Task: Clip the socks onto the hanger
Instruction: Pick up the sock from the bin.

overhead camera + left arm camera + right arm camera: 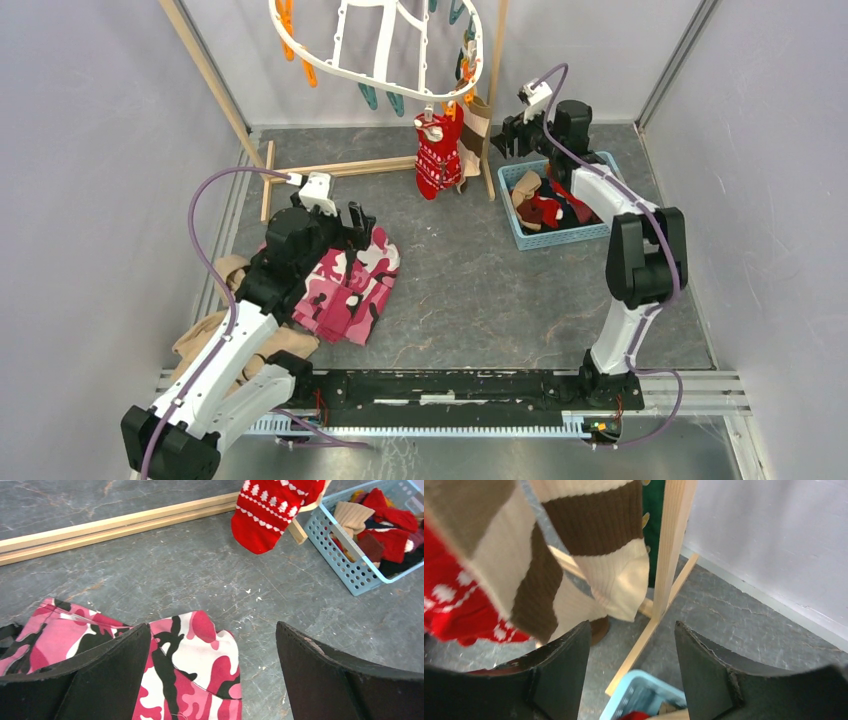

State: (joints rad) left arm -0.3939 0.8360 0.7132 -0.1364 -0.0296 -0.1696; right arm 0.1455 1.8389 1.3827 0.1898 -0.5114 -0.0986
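- My left end effector point(212, 630) stands wide and empty above the pink camouflage cloth point(195, 665), parked clear, I judge.
- Far right, above the blue plastic basket point(565, 238), my right end effector point(633, 630), jaws parted and empty, faces the brown-and-cream striped sock point(599, 525) hanging beside the red white-patterned sock point(438, 155) under the white oval plastic hanger point(343, 40).

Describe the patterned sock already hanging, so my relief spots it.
Look at the white plastic oval hanger up top. Under its right end hangs a red fabric sock with white patterns, just left of a brown-and-cream striped sock; its red sets it apart.
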